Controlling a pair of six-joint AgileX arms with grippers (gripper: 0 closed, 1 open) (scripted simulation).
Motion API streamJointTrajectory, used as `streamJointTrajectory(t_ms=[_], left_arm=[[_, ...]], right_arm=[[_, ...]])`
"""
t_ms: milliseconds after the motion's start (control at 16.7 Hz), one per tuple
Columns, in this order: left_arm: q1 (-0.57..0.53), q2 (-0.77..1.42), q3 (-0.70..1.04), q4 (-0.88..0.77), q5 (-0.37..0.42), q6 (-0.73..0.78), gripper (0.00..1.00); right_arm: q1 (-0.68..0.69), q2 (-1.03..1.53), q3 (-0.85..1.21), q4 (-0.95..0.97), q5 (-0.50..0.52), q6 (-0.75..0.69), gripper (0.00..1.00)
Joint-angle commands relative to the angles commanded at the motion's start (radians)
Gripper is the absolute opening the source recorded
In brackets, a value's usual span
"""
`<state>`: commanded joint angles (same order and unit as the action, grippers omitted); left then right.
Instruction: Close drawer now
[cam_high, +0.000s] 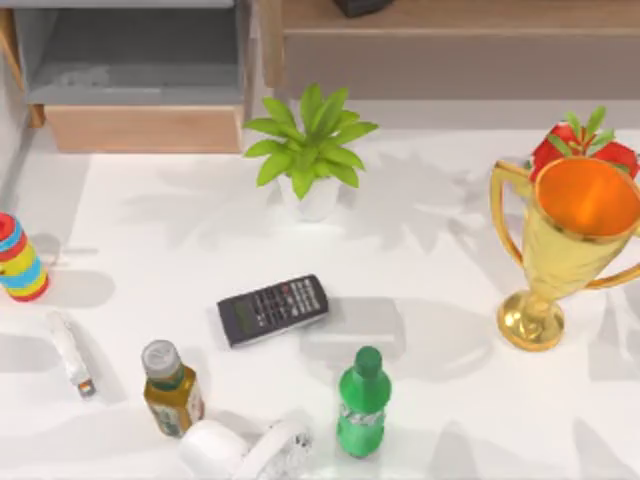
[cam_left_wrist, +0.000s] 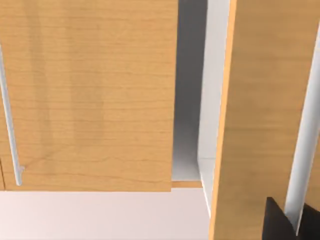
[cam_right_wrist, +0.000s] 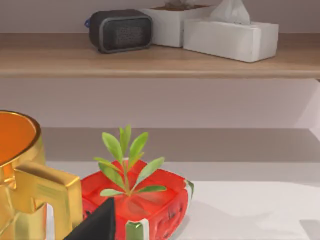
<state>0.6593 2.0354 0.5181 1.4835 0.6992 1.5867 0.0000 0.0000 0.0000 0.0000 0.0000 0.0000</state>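
Drawer (cam_high: 140, 90) stands open at upper left of the top view.
A potted plant (cam_high: 308, 150) sits just right of its tan front; calculator (cam_high: 273, 309), 2 bottles (cam_high: 171, 387) lie lower centre. Finger positions cannot be told.

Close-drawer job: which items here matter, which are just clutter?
Job:
- drawer, pulled out at the table's top left

Clutter:
- potted plant
- gold trophy
- calculator
- green bottle
- striped toy
- shelf speaker
- tissue box
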Motion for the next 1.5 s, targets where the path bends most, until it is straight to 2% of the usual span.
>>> streamJointTrajectory(t_ms=[420, 780, 1200, 1500], left_arm=[[-0.111, 0.084, 0.205, -0.112, -0.11, -0.003, 0.0], [-0.118, 0.094, 0.227, -0.13, -0.123, -0.005, 0.0], [-0.194, 0.187, 0.437, -0.243, -0.196, -0.011, 0.0], [-0.196, 0.196, 0.454, -0.259, -0.203, -0.012, 0.0]], right_arm=[[0.0, 0.0, 0.0, 0.0, 0.0, 0.0, 1.0], [0.0, 0.0, 0.0, 0.0, 0.0, 0.0, 1.0], [0.0, 0.0, 0.0, 0.0, 0.0, 0.0, 1.0], [0.0, 0.0, 0.0, 0.0, 0.0, 0.0, 1.0]])
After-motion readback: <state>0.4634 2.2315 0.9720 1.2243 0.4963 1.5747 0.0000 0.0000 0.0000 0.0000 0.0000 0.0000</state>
